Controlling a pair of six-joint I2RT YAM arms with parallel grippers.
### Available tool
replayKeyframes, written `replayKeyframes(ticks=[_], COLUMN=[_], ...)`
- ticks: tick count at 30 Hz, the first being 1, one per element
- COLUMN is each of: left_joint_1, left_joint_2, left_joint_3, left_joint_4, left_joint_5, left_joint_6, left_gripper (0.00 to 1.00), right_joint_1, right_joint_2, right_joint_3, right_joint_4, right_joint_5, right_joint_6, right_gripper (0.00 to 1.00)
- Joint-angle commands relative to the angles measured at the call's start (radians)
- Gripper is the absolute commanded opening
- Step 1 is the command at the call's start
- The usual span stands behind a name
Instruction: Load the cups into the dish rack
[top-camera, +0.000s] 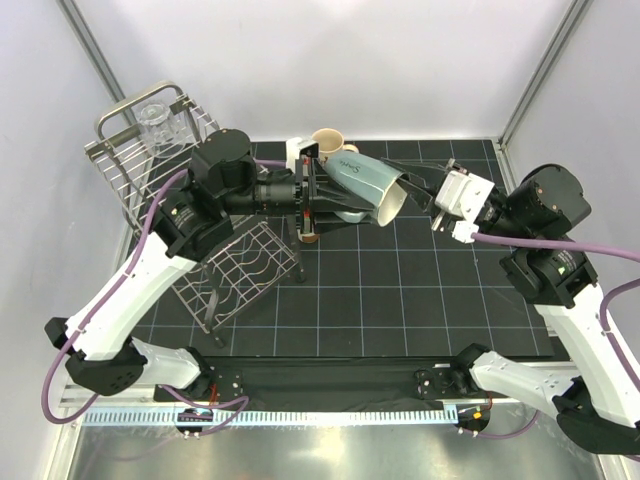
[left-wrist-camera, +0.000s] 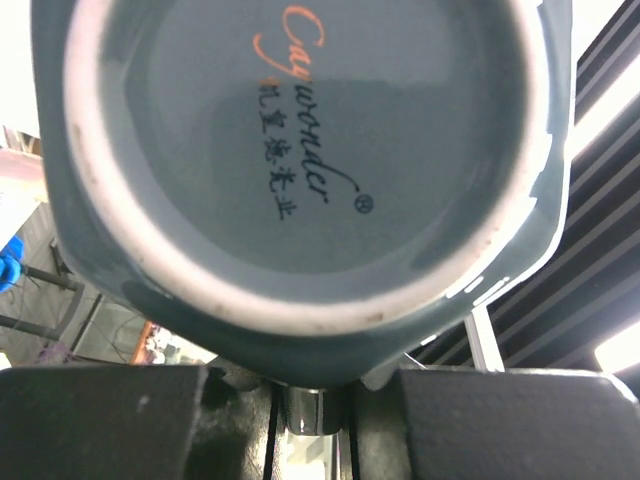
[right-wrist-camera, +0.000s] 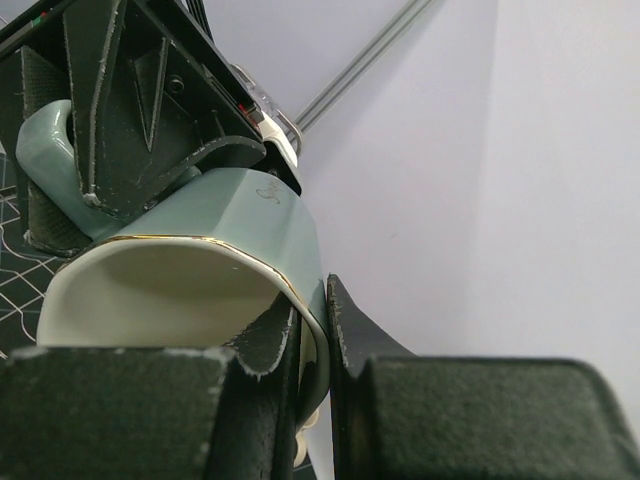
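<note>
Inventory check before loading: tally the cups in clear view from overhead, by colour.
clear glass: 1
grey-teal tumbler: 1
pinkish-tan mug: 1
Total: 3 in clear view; any others under the tumbler are too hidden to count.

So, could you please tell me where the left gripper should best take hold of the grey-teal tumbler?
Probably by the handle, coming from the left. The tumbler lies sideways in the air, base toward the left gripper, and the right gripper pinches its rim wall, so the mouth is taken.
</note>
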Motion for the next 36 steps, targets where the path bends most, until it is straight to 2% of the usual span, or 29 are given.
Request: replayKeyframes(ticks=[1,6,10,11,12,15,17,20,23,26,32,36], left_joint_1=[0.007,0.007,0.007,0.007,0.005,0.005,0.007,0.007,0.010,0.025,0.054,0.069], left_joint_2=[-0.003,0.015,0.021,0.018,0.018,0.018,0.018,0.026,0.031,0.028,0.011,0.002], left_joint_3=[0.052,0.110,0.125,0.125,0.125,0.136,0.147,0.177,0.197,0.225,0.254,0.263], left_joint_4=[0.031,0.017,-0.003,-0.006,-0.006,-0.008,-0.008,-0.027,-0.057,-0.095,-0.149,-0.187], left_joint_5=[-0.098,-0.104,-0.108,-0.111,-0.113,-0.115,-0.124,-0.119,-0.124,-0.127,-0.133,-0.136], left_joint_6=[0.061,0.106,0.126,0.129,0.131,0.140,0.150,0.172,0.190,0.223,0.278,0.322], left_gripper=[0.00,0.00,0.00,0.00,0.00,0.00,0.00,0.00,0.00,0.00,0.00,0.00], right_joint_1=[0.008,0.008,0.008,0.009,0.009,0.009,0.009,0.009,0.008,0.008,0.009,0.008], right_joint_2=[-0.039,-0.043,-0.031,-0.030,-0.028,-0.027,-0.025,-0.027,-0.020,-0.020,-0.030,-0.025], right_joint_3=[0.041,0.006,-0.005,-0.008,-0.019,-0.042,-0.048,-0.066,-0.080,-0.092,-0.131,-0.135], right_joint_4=[0.096,0.159,0.197,0.203,0.220,0.269,0.280,0.298,0.318,0.328,0.343,0.355], right_joint_5=[-0.035,0.007,0.019,0.028,0.033,0.054,0.065,0.082,0.111,0.159,0.206,0.205], right_joint_6=[0.005,0.011,0.017,0.020,0.029,0.038,0.043,0.049,0.061,0.063,0.069,0.087], right_gripper=[0.04,0.05,0.16,0.20,0.29,0.30,0.34,0.46,0.51,0.64,0.75,0.76])
